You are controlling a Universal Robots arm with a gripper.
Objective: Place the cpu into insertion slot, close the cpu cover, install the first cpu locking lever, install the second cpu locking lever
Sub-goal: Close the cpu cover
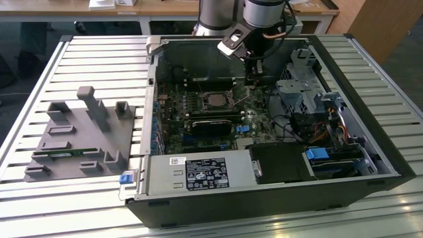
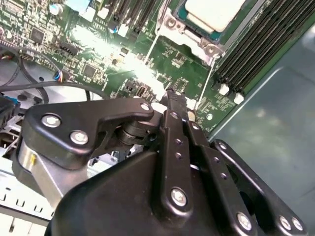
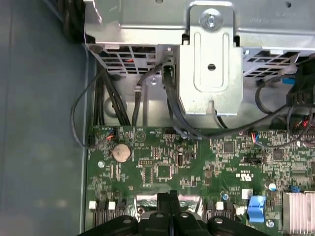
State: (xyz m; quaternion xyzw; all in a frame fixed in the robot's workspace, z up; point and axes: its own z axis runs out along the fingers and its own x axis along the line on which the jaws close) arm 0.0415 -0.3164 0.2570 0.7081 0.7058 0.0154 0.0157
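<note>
Two fingers [image 2: 174,128] clenched, tips just over the motherboard [image 2: 98,59] beside the insertion slot [image 1: 205,101]; cpu [image 2: 214,12] sits in it, cpu cover [image 2: 197,42] down, inside computer case [image 1: 264,203].

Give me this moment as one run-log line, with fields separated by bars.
gripper: shut, low over green motherboard | silvery square cpu: seated under silver frame cpu cover | thin wire lever: unlatched

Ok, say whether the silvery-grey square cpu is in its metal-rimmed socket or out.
In. The second wrist view shows the silvery cpu lying flat inside the metal-rimmed insertion slot.
</note>
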